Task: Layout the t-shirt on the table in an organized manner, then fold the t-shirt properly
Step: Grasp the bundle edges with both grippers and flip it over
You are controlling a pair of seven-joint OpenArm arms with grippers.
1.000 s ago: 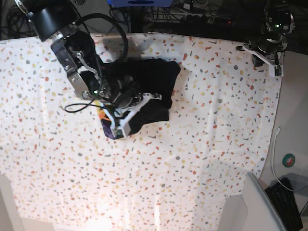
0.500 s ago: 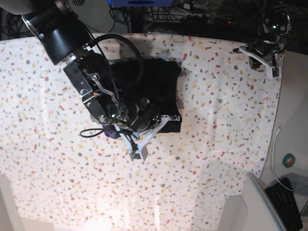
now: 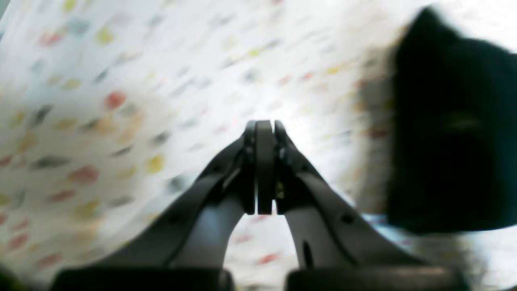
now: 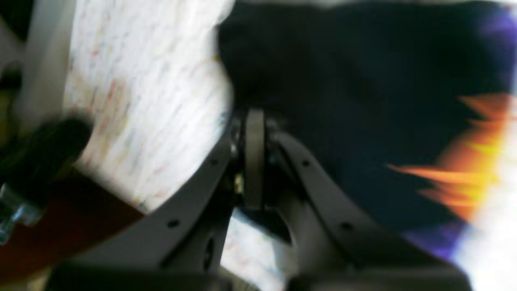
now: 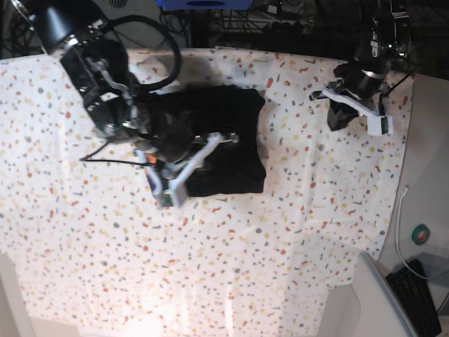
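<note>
A robotics lab: a worktop (image 5: 295, 232) under speckled cloth, cables (image 5: 280, 17) tangled behind it, a keyboard (image 5: 421, 295) at the floor corner.

Clutter beyond the counter's edges

A black keyboard (image 5: 421, 298) lies at the lower right, far below the left end effector, with a round teal-and-red object (image 5: 423, 234) just above it and a white cable (image 5: 400, 225) running beside them. Dark cables (image 5: 245, 21) tangle along the far side, near a blue object (image 5: 203, 4).
</note>
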